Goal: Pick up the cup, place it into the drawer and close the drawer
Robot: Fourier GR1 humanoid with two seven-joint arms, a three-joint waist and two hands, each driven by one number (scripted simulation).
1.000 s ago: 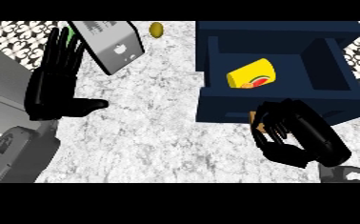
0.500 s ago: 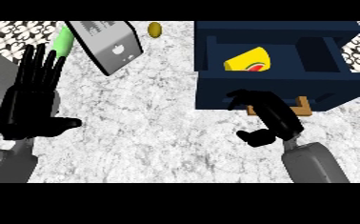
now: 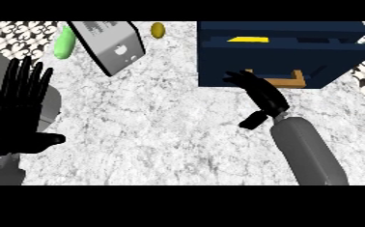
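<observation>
The dark blue drawer [image 3: 285, 59] stands at the upper right with its front nearly pushed in. Only a thin yellow strip of the cup [image 3: 247, 39] shows in the narrow gap left at its top. A tan handle [image 3: 292, 81] sits on the drawer's front. My right hand [image 3: 258, 93] is open, its straight fingers against the drawer front just left of the handle. My left hand [image 3: 22, 105] rests open at the left edge, fingers up.
A grey tilted box [image 3: 108, 45] lies at the upper left of the marble counter [image 3: 164, 124]. A green object [image 3: 64, 43] lies beside it. A small dark yellow round thing [image 3: 158, 29] sits near the counter's back edge.
The drawer has slid back almost shut, hiding most of the yellow cup. My right hand has moved up and forward against the drawer's front. The left hand has drifted down and left.
</observation>
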